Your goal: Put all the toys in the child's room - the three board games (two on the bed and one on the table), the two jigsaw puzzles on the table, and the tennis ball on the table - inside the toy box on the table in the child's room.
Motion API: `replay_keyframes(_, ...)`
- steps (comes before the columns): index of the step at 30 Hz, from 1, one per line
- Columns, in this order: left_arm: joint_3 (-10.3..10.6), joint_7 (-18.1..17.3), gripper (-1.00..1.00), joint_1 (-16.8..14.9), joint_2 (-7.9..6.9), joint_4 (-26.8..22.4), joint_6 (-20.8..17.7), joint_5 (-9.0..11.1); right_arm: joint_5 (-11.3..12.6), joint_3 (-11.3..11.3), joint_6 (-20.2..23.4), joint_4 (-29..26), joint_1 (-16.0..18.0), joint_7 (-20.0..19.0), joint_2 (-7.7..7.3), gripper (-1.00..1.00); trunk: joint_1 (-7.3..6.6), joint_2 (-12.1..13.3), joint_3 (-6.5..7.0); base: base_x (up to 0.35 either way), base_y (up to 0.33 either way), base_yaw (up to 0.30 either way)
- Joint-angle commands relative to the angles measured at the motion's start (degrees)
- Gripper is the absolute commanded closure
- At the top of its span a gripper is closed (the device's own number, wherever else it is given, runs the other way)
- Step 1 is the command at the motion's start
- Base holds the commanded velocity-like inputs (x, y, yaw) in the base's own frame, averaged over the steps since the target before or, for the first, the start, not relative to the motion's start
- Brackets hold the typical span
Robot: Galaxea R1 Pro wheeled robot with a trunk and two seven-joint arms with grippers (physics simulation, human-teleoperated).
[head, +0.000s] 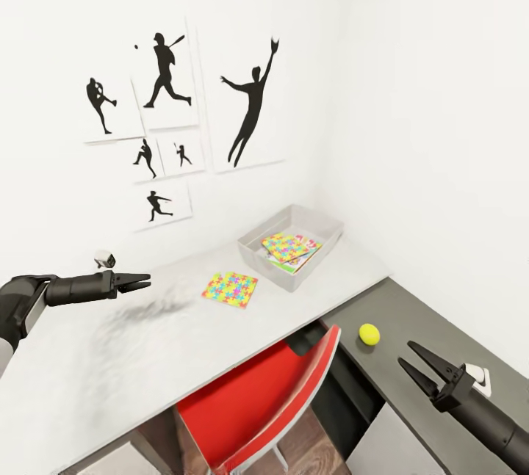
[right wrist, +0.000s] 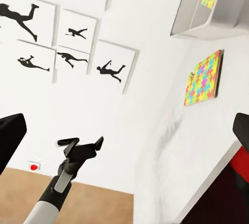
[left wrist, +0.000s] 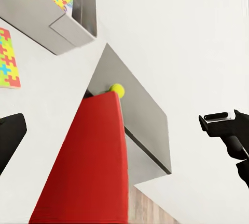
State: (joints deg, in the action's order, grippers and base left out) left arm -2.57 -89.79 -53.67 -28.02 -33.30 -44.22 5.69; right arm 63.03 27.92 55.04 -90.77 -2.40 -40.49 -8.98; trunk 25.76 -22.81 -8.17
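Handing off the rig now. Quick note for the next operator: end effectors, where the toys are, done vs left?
Left end effector: open, empty, held over the white table.
Right end effector: open, empty, above the grey side surface, near the tennis ball.
Toy box sits at the table's far corner; it already holds a jigsaw puzzle on top of other flat boxes I can't count.
Left: second jigsaw puzzle lies flat on the table beside the box; the tennis ball is loose on the grey surface. Check the board game count inside the box.
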Motion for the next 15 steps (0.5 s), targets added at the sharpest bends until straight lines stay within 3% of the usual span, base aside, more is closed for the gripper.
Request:
replay_keyframes(1,0.0,-0.2,-1.0,0.0,-0.01,0.0,-0.6,0.0,0.0,0.1,0.3,-0.1,0.0,-0.1,0.06,-1.0,0.02,-0.1,-0.03,-0.085,0.007,0.0)
replay_keyframes(15,0.0,-0.2,-1.0,0.0,-0.01,0.0,-0.6,0.0,0.0,0.1,0.2,0.0,0.0,0.1,0.11,-1.0,0.02,-0.1,0.17,-0.033,0.001,0.0)
